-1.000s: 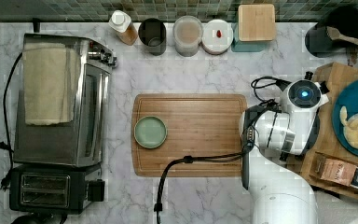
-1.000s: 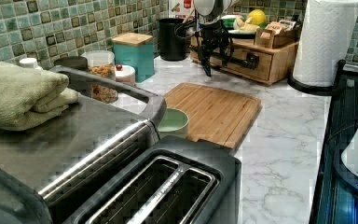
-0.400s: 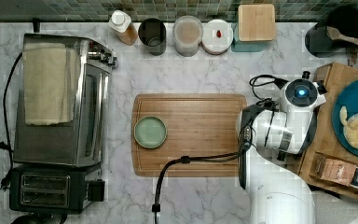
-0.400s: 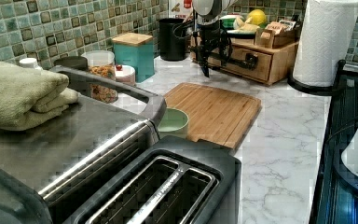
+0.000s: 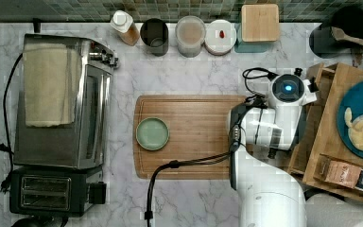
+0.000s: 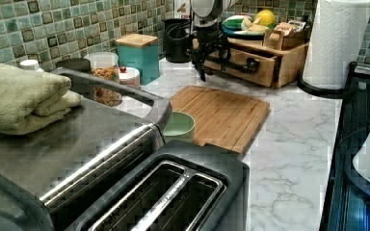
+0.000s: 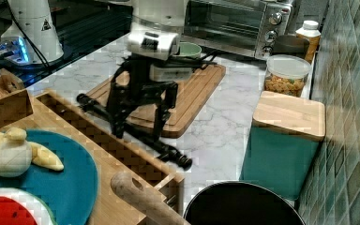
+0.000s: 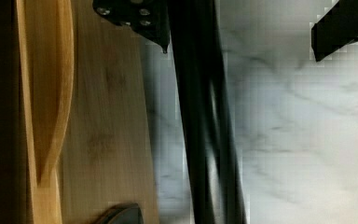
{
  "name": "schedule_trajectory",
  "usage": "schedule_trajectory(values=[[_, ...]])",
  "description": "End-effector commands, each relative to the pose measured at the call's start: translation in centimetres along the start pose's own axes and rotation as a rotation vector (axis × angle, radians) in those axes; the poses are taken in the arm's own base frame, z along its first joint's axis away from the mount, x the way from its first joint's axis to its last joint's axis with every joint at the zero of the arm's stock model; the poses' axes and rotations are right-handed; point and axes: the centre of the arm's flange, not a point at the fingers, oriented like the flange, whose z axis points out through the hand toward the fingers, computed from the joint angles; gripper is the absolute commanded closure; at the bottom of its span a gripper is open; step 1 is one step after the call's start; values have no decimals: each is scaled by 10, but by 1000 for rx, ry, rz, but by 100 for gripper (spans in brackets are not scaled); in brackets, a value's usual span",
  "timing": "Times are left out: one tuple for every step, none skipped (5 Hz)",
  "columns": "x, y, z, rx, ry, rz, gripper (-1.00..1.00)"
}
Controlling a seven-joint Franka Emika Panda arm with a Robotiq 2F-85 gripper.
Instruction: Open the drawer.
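The end effector (image 7: 138,131) is seen with fingers spread, straddling the black bar handle (image 7: 136,133) of the drawer (image 7: 117,150). The drawer lies directly below it, partly pulled out over the marble surface (image 7: 225,117). The cutting board (image 7: 192,101) sits just beyond.

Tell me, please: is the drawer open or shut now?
Partly open. In the right view the drawer sticks out from its wooden unit, its ribbed inside showing.

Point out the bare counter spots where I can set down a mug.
Free: the marble between the cutting board and the top view's bottom edge, and the strip between board and toaster oven. The board beside the green bowl is bare. Crowded: the jar row and around the drawer, where the gripper works.
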Motion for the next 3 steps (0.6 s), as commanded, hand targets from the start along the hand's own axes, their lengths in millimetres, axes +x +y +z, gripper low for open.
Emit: schedule_trajectory(values=[[-57, -198, -104, 107, 69, -221, -100], [-57, -212, -107, 105, 70, -200, -100], [-59, -223, -106, 114, 84, -160, -100]])
